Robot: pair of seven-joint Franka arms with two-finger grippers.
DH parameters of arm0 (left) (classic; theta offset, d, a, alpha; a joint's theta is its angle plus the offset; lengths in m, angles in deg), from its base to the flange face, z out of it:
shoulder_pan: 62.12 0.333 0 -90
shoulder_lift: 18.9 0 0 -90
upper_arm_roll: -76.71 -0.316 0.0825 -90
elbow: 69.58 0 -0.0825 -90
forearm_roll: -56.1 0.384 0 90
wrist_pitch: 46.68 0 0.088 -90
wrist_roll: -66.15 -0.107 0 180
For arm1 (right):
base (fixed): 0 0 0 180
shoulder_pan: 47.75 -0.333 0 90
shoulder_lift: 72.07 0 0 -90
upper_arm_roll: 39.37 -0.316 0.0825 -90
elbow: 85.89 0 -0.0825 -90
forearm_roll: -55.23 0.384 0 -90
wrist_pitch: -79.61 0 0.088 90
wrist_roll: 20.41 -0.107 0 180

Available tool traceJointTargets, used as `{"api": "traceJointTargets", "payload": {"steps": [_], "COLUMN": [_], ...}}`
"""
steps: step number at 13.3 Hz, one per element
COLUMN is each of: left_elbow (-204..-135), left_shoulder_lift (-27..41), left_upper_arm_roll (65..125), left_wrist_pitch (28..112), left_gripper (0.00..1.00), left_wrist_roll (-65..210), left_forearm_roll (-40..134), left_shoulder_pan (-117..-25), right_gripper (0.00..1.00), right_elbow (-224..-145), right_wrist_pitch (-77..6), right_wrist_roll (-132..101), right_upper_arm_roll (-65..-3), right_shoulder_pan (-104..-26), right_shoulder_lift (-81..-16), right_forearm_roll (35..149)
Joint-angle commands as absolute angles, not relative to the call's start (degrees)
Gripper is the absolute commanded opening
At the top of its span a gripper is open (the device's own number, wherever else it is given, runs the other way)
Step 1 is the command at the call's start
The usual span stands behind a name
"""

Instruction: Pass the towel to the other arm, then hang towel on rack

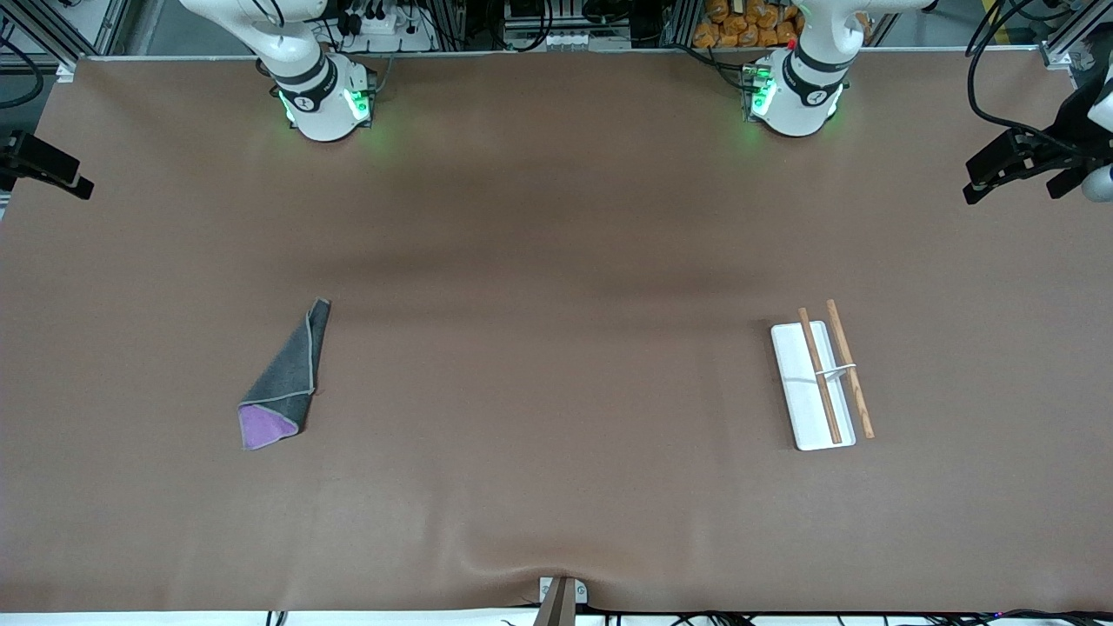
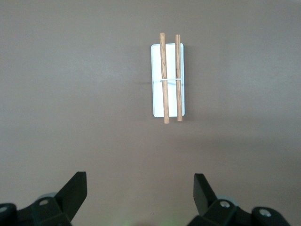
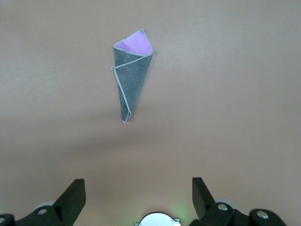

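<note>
The towel point(image 1: 283, 382) lies folded into a narrow cone on the brown table toward the right arm's end, dark grey with a purple corner showing; it also shows in the right wrist view point(image 3: 131, 75). The rack point(image 1: 817, 382), a white base with two brown rods, stands toward the left arm's end and shows in the left wrist view point(image 2: 169, 77). My right gripper point(image 3: 138, 186) is open and empty, high over the table, well short of the towel. My left gripper point(image 2: 140, 181) is open and empty, high over the table, well short of the rack. Both grippers show in the front view.
The arm bases point(image 1: 326, 100) point(image 1: 796, 96) stand along the table's edge farthest from the front camera. My black grippers hang at the two ends, and a small bracket point(image 1: 561, 596) sits at the nearest edge.
</note>
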State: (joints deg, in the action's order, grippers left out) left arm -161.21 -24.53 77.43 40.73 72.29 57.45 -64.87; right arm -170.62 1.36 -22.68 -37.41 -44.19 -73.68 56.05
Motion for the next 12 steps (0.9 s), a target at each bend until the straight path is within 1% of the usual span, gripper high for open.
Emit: {"api": "traceJointTargets", "payload": {"steps": [1, 2, 5, 10, 12], "left_elbow": [-160.9, -160.8, -161.0, -161.0, -161.1], "left_shoulder_lift": [-24.5, -24.4, -24.2, -24.1, -24.1], "left_upper_arm_roll": [77.4, 77.5, 79.0, 79.5, 79.5], "left_wrist_pitch": [40.1, 40.2, 40.3, 41.2, 41.3], "left_gripper": [1.0, 1.0, 1.0, 1.0, 1.0], "left_wrist_roll": [72.2, 72.3, 72.7, 72.7, 72.7], "left_forearm_roll": [56.4, 56.4, 56.5, 56.6, 56.6], "left_shoulder_pan": [-65.1, -65.2, -64.9, -65.0, -64.9], "right_gripper": [1.0, 1.0, 1.0, 1.0, 1.0], "right_elbow": [-170.8, -170.6, -170.6, -170.6, -170.6], "right_wrist_pitch": [1.1, 1.0, -2.9, -13.3, -16.5], "right_wrist_roll": [-21.9, -21.9, -21.9, -21.9, -21.8], "right_upper_arm_roll": [-38.0, -38.0, -38.0, -38.1, -38.2], "right_shoulder_pan": [-43.0, -42.8, -42.9, -43.5, -43.4], "right_shoulder_lift": [-70.7, -68.9, -64.7, -54.1, -50.9], "right_forearm_roll": [56.6, 56.8, 57.0, 57.3, 58.1]}}
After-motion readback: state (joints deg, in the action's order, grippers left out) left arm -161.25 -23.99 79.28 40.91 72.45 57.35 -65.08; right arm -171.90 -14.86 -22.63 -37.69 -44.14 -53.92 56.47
